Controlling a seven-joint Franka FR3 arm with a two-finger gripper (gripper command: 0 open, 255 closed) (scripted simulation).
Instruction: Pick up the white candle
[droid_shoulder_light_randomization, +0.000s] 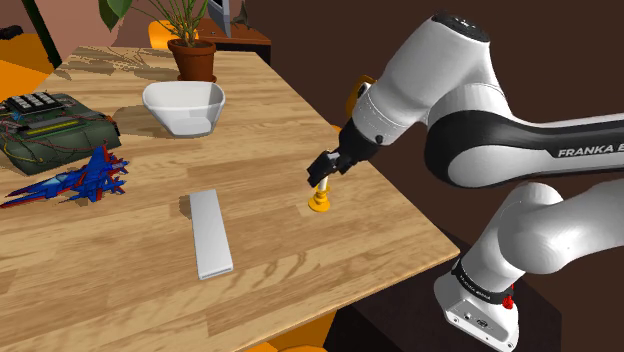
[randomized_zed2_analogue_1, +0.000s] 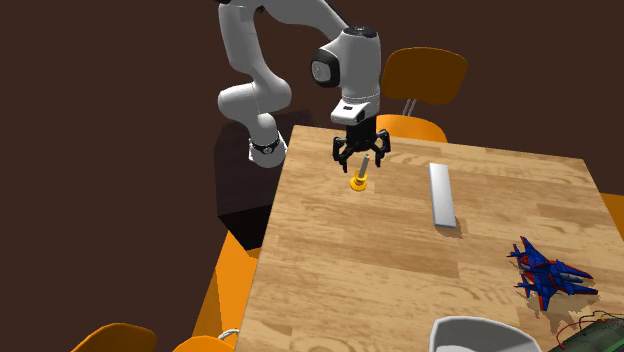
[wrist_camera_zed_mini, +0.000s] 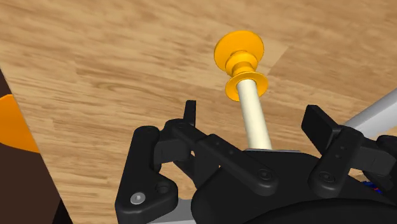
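In the shoulder view, my black pincer (droid_shoulder_light_randomization: 325, 178) hung over the slim cream candle (droid_shoulder_light_randomization: 321, 192), upright in its orange holder (droid_shoulder_light_randomization: 319, 204) near the wooden table (droid_shoulder_light_randomization: 120, 280) edge. The second exterior view agreed. In the wrist view, my fingers (wrist_camera_zed_mini: 324, 127) stood apart astride it, seemingly not touching; closing off-centre could topple it.

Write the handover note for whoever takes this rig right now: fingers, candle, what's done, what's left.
Gripper: open, lowered over the candle, with the fingers on either side of it and not seen touching it.
Candle: pale, upright in an orange holder on the wooden table, near the table edge on the stand's side.
Done: approach and lining up around the candle.
Left: shut the fingers on the candle, then lift. Whether the holder will come up with it cannot be told.
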